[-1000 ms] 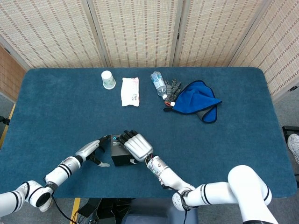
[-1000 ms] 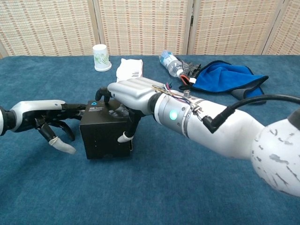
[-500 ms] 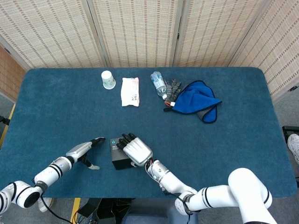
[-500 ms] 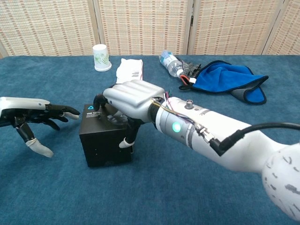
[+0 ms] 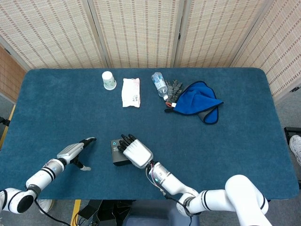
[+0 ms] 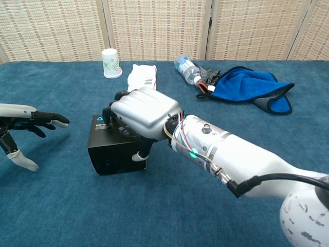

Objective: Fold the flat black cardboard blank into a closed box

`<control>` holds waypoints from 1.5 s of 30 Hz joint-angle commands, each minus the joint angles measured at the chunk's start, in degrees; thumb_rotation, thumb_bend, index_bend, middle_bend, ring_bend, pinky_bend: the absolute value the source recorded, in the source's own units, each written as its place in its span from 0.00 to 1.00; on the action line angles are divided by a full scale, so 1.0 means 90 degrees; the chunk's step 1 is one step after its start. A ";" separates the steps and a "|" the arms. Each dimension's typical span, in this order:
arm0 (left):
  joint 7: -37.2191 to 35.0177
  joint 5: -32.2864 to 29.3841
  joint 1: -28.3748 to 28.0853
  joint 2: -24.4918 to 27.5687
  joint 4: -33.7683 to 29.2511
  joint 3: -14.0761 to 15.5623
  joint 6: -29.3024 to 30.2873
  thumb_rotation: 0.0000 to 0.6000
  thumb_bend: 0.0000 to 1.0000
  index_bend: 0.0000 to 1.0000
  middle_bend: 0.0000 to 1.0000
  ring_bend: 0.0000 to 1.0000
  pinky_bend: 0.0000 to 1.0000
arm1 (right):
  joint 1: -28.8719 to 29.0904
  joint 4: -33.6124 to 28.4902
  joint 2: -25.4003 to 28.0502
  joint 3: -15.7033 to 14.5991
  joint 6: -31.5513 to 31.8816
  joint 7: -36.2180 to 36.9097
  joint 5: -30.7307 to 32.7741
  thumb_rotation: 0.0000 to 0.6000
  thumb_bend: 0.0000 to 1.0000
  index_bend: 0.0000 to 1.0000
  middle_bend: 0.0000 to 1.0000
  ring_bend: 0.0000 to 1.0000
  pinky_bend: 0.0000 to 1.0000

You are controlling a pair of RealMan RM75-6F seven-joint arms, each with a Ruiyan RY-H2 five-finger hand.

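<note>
A: Near the front edge of the table (image 5: 225, 155), left of centre, stands the black box (image 6: 110, 152), already folded into a cube. Why does the right hand (image 6: 141, 112) lie over it?

B: Probably to press the lid shut; its fingers curl over the top and front face.

A: And the left hand (image 6: 23, 123)?

B: Clear of the box, fingers spread, holding nothing.

A: The setting?

B: Blue carpet-like cloth; woven screens (image 5: 141, 28) behind; a cup (image 5: 108, 80), packet (image 5: 130, 92), bottle (image 5: 160, 84) and blue cloth (image 5: 197, 101) at the far side.

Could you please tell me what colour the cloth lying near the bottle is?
The cloth is bright blue with a dark edge, clearest in the chest view.
</note>
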 commanded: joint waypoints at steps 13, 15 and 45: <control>0.0320 -0.0210 0.0071 0.0093 -0.0102 -0.0128 0.0002 1.00 0.08 0.00 0.00 0.00 0.11 | -0.0282 0.0303 -0.0145 0.0133 0.0061 0.0270 -0.0576 1.00 0.09 0.40 0.34 0.20 0.24; 0.0368 -0.0224 0.0091 0.0107 -0.0126 -0.0153 0.0051 1.00 0.08 0.00 0.00 0.00 0.11 | -0.0328 0.0136 -0.0074 0.0193 -0.0037 0.0301 -0.0495 1.00 0.09 0.39 0.32 0.20 0.24; 0.3082 0.0529 0.2228 -0.0048 -0.0744 -0.0208 0.4983 1.00 0.08 0.03 0.01 0.00 0.13 | -0.3720 -0.3527 0.4685 -0.0791 0.2517 0.1621 -0.0719 1.00 0.23 0.25 0.33 0.27 0.46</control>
